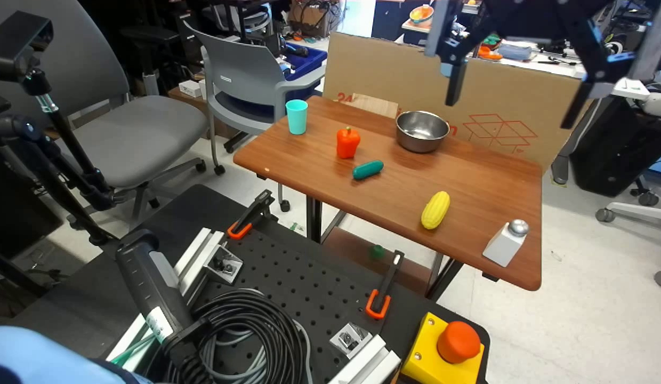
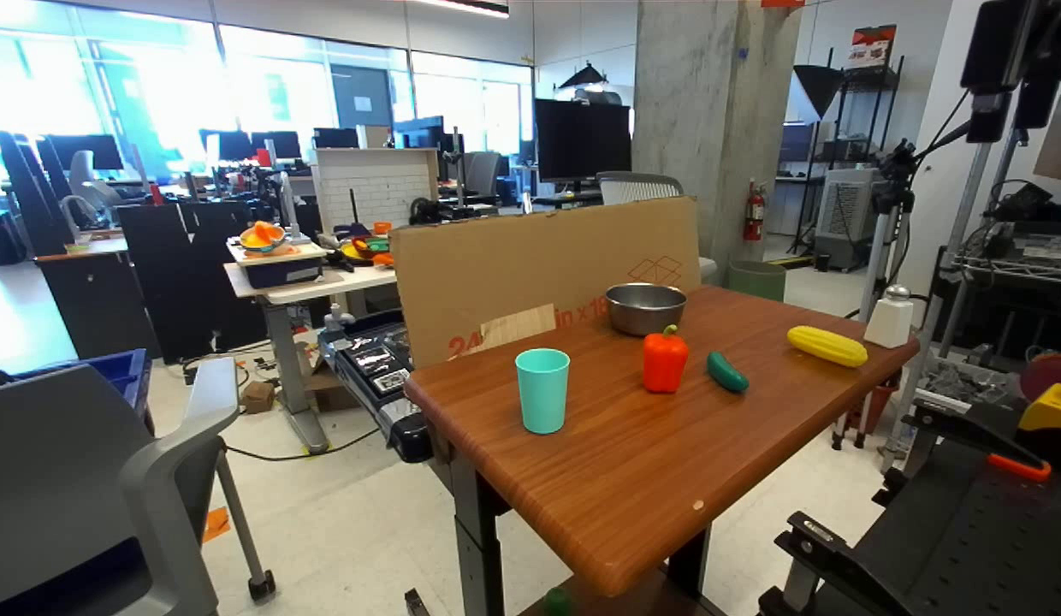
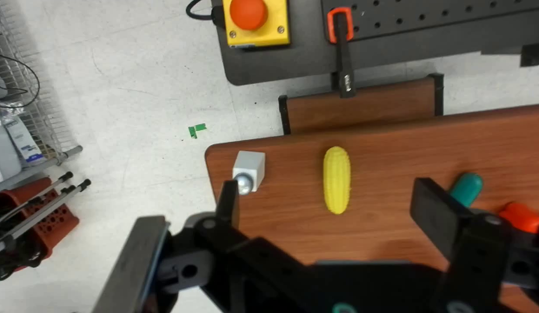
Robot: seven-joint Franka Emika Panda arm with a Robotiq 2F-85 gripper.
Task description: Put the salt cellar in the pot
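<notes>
My tool (image 3: 325, 191) hangs spread wide, high above the worktop (image 3: 289, 208); the salt cellar (image 3: 250, 166) stands upright below, well apart from it.

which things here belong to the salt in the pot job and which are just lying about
Part of the job:
salt shaker, standing near a corner of the table
pot, near the cardboard
fingers, open and holding nothing

Just lying about:
yellow corn
green vegetable, exact kind unclear
red pepper
teal cup
</notes>
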